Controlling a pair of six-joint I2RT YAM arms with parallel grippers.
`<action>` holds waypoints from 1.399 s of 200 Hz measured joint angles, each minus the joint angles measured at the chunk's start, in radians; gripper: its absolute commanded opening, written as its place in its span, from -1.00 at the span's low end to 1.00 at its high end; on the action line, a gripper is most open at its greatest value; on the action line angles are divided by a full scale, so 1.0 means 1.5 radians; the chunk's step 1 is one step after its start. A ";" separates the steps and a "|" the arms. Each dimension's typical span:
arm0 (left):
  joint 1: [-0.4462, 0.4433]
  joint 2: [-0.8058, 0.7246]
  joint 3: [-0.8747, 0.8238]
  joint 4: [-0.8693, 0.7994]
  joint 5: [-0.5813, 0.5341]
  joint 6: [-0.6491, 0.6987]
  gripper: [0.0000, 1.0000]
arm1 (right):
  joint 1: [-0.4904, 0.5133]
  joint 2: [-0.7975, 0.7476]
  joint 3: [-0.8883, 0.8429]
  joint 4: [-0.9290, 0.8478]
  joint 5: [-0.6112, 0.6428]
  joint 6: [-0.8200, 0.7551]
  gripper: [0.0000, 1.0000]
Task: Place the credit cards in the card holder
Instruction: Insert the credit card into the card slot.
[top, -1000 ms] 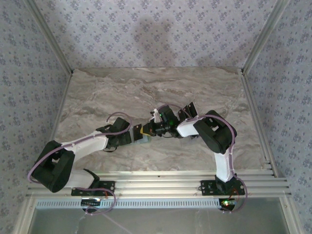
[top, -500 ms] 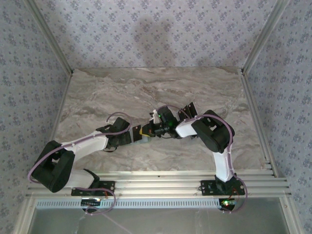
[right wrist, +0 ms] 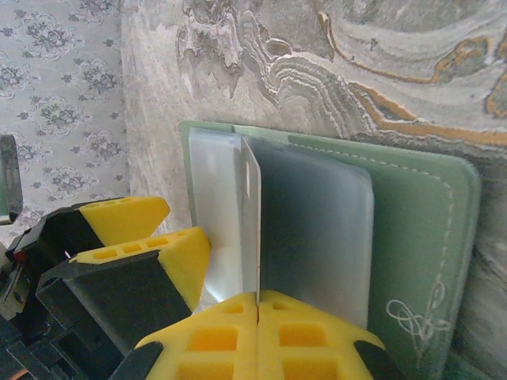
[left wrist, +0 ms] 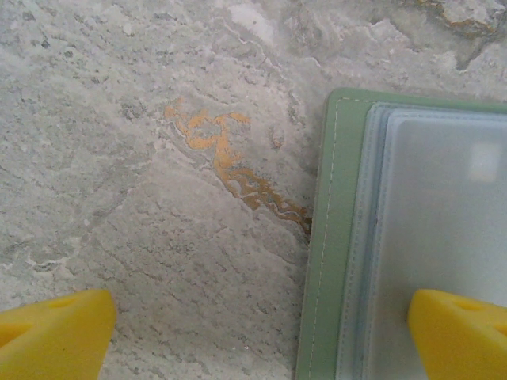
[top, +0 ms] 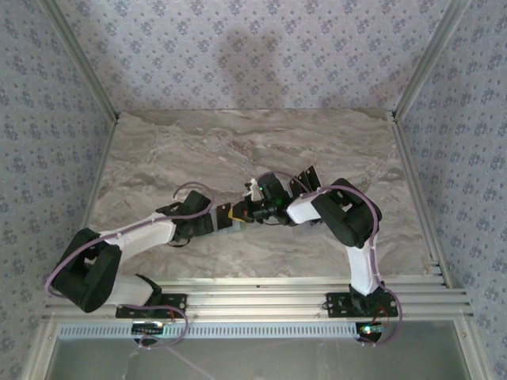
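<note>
card holder point(left wrist: 325, 237) edge between left fingers point(left wrist: 459, 332); right fingers point(right wrist: 309, 332) pinch card upright

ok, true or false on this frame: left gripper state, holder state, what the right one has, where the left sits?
1. The left gripper is open. True.
2. The card holder lies closed on the table. False: it lies open, with its clear sleeves exposed.
3. The right gripper is shut on a thin pale sheet standing on edge over the holder. True, it is a card.
4. Both of the left gripper's fingers are over the holder. False: one is over the sleeves, the other over bare table.
</note>
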 measured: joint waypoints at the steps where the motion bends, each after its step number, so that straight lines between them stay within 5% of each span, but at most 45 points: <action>1: 0.000 0.000 0.000 0.000 0.000 0.000 0.92 | 0.000 0.000 0.000 0.000 0.000 0.000 -1.00; 280: 0.000 0.000 0.000 0.000 0.000 0.000 0.92 | 0.003 0.029 0.019 0.002 -0.030 0.000 -1.00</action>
